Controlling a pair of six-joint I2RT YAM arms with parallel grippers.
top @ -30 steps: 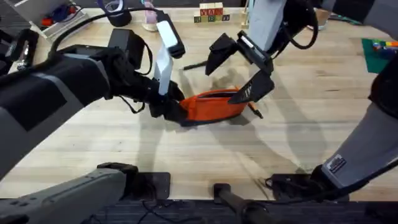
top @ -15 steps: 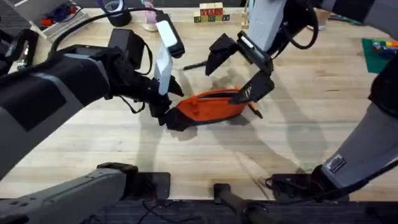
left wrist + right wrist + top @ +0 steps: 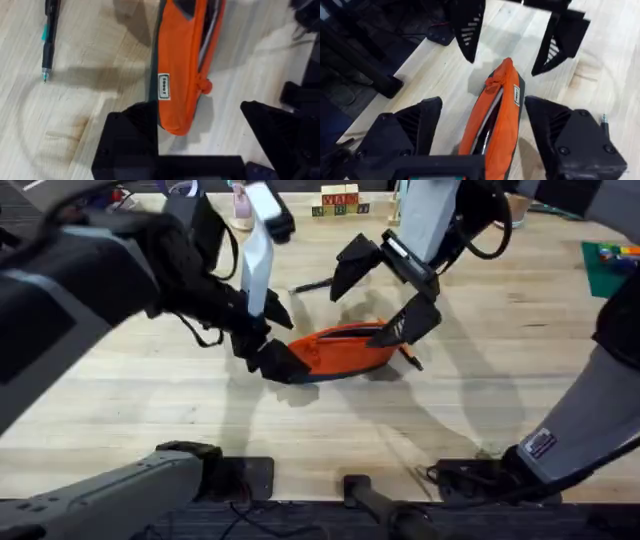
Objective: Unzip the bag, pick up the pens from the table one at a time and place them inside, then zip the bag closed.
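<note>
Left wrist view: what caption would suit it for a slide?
Open left tool straddling the end of the orange bag, black pen lying on the table.

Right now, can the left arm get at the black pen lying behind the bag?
Probably yes. The left gripper is open and holding nothing, just off the bag's end. The black pen lies flat on bare table with nothing on it. The right gripper straddles the bag nearby, so approach wide.

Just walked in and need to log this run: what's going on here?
Two robot arms are working on an orange pouch lying on the wooden table. The left hand and right hand are both open, one at each end of it, gripping nothing. The zip is partly open. A black pen lies beside the pouch.
</note>
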